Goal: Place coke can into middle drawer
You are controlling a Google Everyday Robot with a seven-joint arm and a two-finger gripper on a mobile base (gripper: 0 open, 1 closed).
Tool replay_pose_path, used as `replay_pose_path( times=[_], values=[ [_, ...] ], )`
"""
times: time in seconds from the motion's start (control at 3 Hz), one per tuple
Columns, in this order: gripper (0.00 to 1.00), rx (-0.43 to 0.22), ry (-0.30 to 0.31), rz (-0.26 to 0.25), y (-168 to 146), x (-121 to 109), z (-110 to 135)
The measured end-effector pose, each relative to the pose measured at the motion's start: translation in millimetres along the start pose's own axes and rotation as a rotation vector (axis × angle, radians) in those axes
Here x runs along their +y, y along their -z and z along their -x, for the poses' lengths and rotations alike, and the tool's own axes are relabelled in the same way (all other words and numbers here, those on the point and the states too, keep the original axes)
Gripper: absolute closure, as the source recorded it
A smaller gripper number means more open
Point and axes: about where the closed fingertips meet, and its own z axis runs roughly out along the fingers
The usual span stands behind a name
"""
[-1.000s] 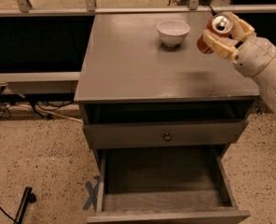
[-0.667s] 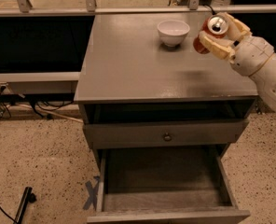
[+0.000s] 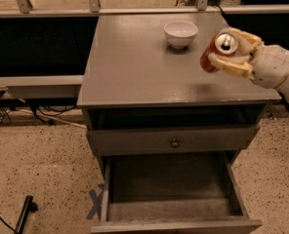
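Note:
The coke can (image 3: 225, 42) is red with a silver top. It is held tilted, top toward the camera, above the right side of the cabinet top (image 3: 134, 67). My gripper (image 3: 218, 48) comes in from the right and is shut on the can, one cream finger over it and one under it. The middle drawer (image 3: 169, 206) is pulled out at the bottom of the cabinet, and its plank floor is bare. It lies below the can and nearer the camera.
A white bowl (image 3: 180, 33) stands at the back of the cabinet top, left of the can. A shut drawer front with a round knob (image 3: 174, 142) sits above the open drawer, under a dark open slot. A blue tape cross (image 3: 95, 204) and a black object (image 3: 23, 213) lie on the speckled floor.
My gripper has carried the can a little left and lower in the view, toward the front edge of the cabinet top. The bowl and drawer have not moved.

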Motion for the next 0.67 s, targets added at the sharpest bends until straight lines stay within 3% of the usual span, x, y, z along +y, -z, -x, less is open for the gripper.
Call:
replay_pose_path(
  times=[0.33, 0.67],
  values=[
    [1.00, -0.005, -0.048, 0.145, 18.5, 52.0, 14.5],
    [1.00, -0.002, -0.167, 0.270, 41.8, 110.7, 17.9]
  ],
)
